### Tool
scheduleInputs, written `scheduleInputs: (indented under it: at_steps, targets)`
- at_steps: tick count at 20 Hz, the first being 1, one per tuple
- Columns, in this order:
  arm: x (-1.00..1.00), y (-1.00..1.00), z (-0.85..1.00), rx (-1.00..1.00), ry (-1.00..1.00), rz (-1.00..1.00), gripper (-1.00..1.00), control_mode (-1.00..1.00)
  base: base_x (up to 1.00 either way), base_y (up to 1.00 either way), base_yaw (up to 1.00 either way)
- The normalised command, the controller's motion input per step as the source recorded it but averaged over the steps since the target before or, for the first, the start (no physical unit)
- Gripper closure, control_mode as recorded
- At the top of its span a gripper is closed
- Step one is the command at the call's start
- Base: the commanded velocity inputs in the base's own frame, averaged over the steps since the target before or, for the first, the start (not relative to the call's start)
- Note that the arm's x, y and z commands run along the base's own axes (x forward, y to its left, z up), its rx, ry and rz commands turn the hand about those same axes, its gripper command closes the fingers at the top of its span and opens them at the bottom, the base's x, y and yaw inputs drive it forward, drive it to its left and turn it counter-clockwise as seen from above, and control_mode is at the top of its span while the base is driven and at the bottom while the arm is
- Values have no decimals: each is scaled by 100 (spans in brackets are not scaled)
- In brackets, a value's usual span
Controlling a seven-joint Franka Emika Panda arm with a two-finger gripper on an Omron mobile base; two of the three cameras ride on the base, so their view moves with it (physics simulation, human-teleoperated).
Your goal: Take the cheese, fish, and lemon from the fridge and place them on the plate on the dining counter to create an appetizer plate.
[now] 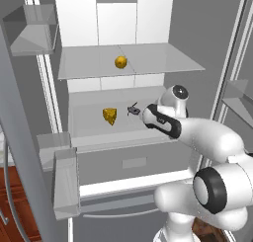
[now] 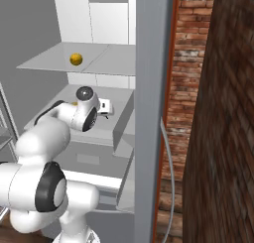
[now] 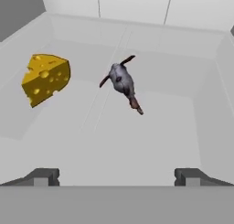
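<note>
The fridge (image 1: 79, 19) stands open with my arm reaching inside. The lemon (image 1: 121, 62) (image 2: 75, 58) rests on the upper glass shelf. On the shelf below sit the cheese (image 1: 110, 115) (image 3: 45, 78) and, to its right, the small grey fish (image 1: 132, 109) (image 3: 121, 79). My gripper (image 3: 117, 177) is open, its fingertips (image 3: 45, 176) wide apart with nothing between them. It hovers short of the fish, which lies ahead near the centre of the hand view, with the cheese off to the left. The plate and the dining counter are out of view.
Clear door bins (image 1: 64, 181) hang on the open left door. A bottom drawer (image 1: 133, 162) lies under the lower shelf. The upper glass shelf (image 1: 163, 60) overhangs my hand. The right fridge door edge (image 2: 149, 113) and a brick wall (image 2: 198, 63) stand to the right.
</note>
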Motion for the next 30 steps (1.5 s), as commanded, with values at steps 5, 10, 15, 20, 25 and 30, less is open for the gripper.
scheduleInputs:
  at_steps: [5,10,15,20,25,30]
  targets:
    - [28,0,-22,0,0,3,-100,-100,0,0,0]
    - [33,0,-22,0,0,3,-100,-100,0,0,0]
    - [35,0,-16,0,0,3,-100,-100,0,0,0]
    - [34,0,-16,0,0,3,-100,-100,0,0,0]
    - [32,0,-22,0,0,3,-100,-100,0,0,0]
    - [31,0,-26,0,0,2,-100,-100,0,0,0]
